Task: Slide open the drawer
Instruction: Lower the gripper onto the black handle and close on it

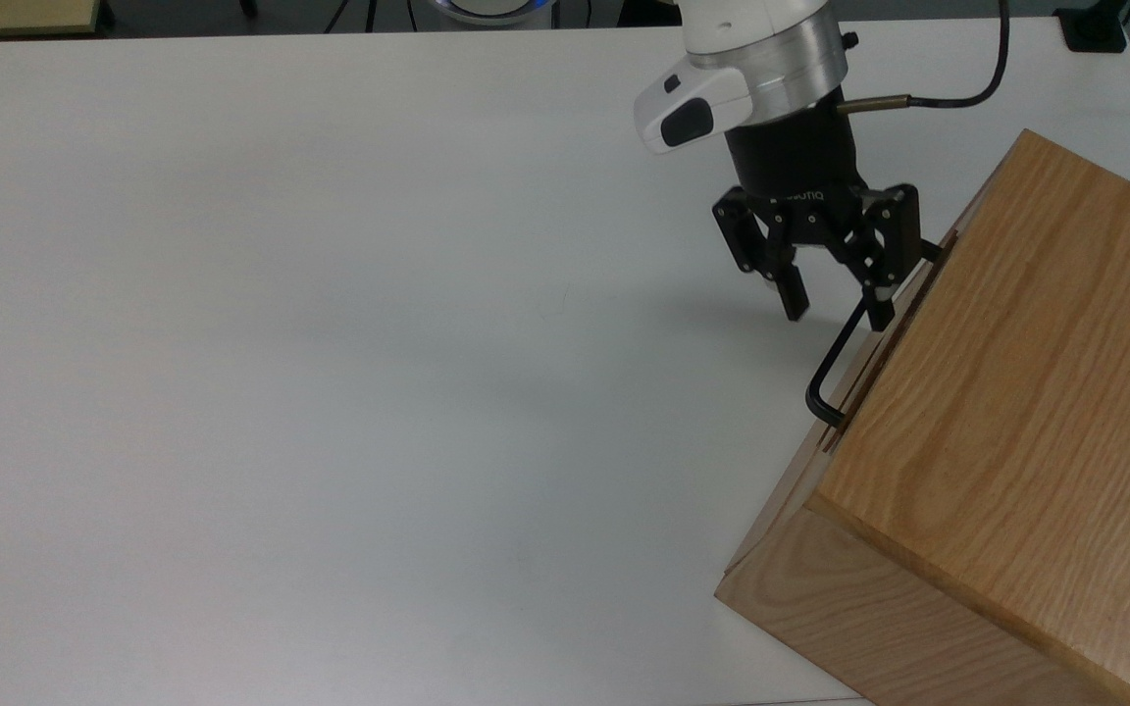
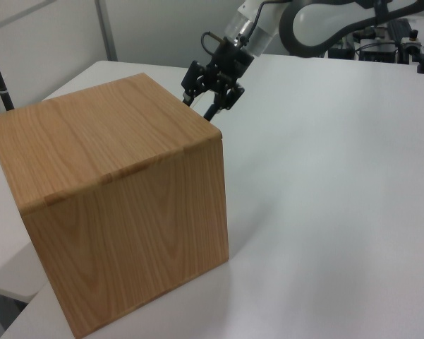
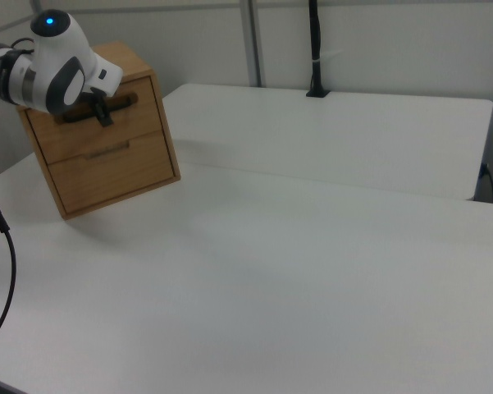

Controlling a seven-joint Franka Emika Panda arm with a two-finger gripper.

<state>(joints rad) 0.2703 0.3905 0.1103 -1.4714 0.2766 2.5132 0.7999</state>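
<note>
Drawer (image 3: 98,119): upper of two oak fronts in the cabinet, shut flush with the body; it sits at the top view's right edge and at the right view's upper left
Handle (image 1: 838,365): black U-shaped bar standing off the front panel, its lower bend free, its upper end hidden behind the pincer in the top view
Pincer (image 1: 838,303): black, pointing down, spread wide; one fingertip lies on the worktop side of the bar, the other between bar and front panel, so the bar runs through the gap; whether either pad touches the bar I cannot tell
Cabinet (image 2: 120,205): oak box set askew near the worktop corner, its front facing the broad white surface; in the left view its top front edge hides the fingertips
Worktop (image 1: 330,343): white and bare in front of the drawer front, wide room across the top view's left and centre
Arm (image 2: 324,18): white, reaching in from the far side in the left view, a black cable (image 1: 967,93) looping off the wrist
</note>
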